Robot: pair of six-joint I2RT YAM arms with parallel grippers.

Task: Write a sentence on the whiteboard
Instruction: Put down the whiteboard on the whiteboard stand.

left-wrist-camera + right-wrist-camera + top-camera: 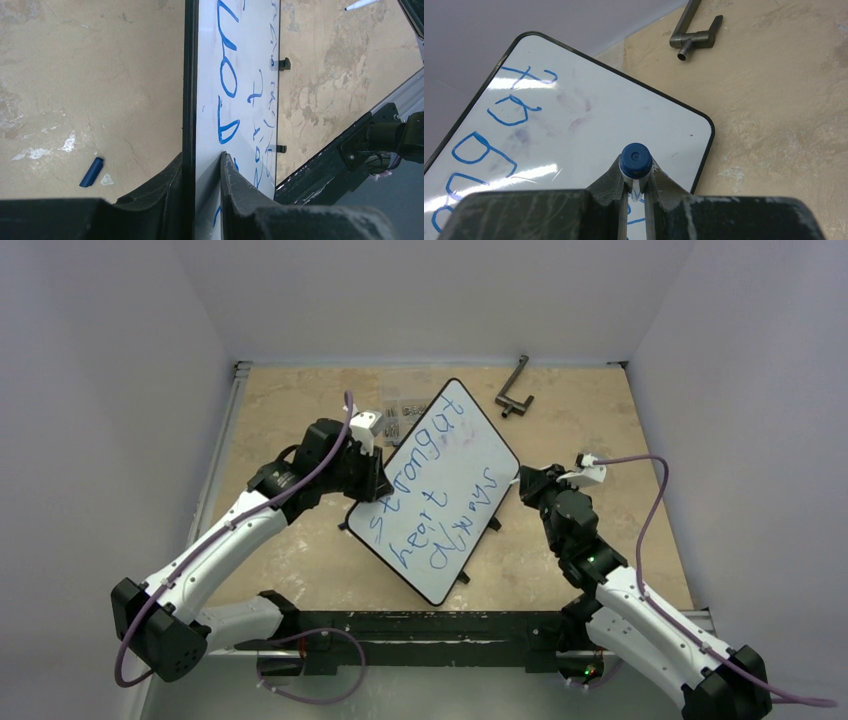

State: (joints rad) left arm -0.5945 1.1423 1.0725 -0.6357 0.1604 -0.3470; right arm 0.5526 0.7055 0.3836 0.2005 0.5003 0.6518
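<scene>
at the centre of the tan mottled tabletop, the large glossy white whiteboard with its thin black frame sits on a diagonal between my two arms. it carries the blue handwritten sentence in three rows, which i read as "strong at" over "heart" over "always". a faint purple smudge shows near the far corner. two small black clips stick out from the long edge on my right.

the left gripper is clamped on the opposite long edge, one finger on the written face and one behind the frame, steadying the board. the right gripper is clenched on a marker with a round blue end. the marker points down at the board's near right part, close to the last word. its tip is hidden, so i cannot tell whether it touches the surface.

farther out, a small blue cap lies on the table to the left of the board, and a grey metal l-shaped handle rests near the back edge.

my judgement: the writing looks all but finished, with all three rows filled. what is left is at most a closing stroke, then lifting the marker away and letting go of the board.
</scene>
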